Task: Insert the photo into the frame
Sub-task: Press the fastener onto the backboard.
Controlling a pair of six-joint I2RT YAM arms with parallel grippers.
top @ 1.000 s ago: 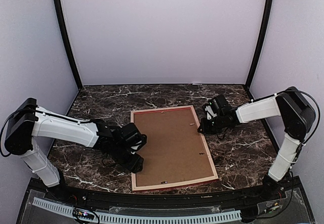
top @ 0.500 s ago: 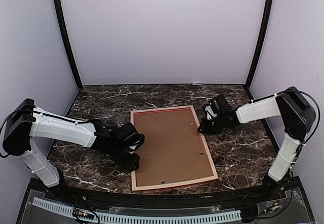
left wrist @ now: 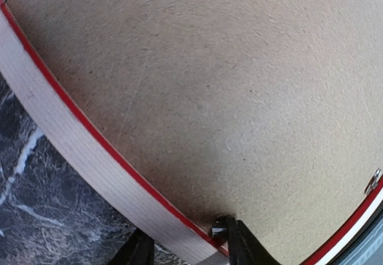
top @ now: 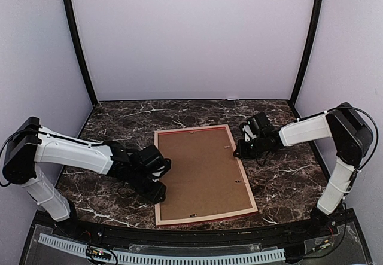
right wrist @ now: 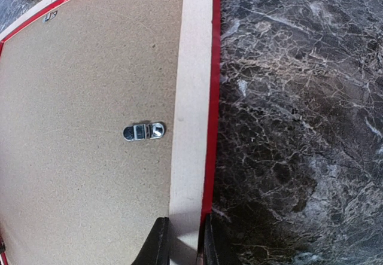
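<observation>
Between the left jaws, nearest the arm bases, ran the left rail of the frame (top: 206, 218). One finger (left wrist: 232, 244) sat at the rail's inner lip against the backing board (top: 200, 169), the other outside it, low against the counter (top: 287, 187). Whether they pinched the rail or merely bracketed it could not be told. The straddle was likely meant to steady that side or to lift it. The left arm (top: 72, 152) reached low and inward, wrist turned toward the rail.

Beyond those jaws the frame lay flat and face down, its pale back upward, with the board filling its opening. The photo was nowhere visible; whether it lay under the board could not be seen.

Farther off, the right jaws were closed on the right rail, probably pinning the frame against sliding. Just ahead of them and inward, a metal turn clip (right wrist: 143, 131) lay on the board. The right arm (top: 302, 130) bent in from the side, forearm low.
</observation>
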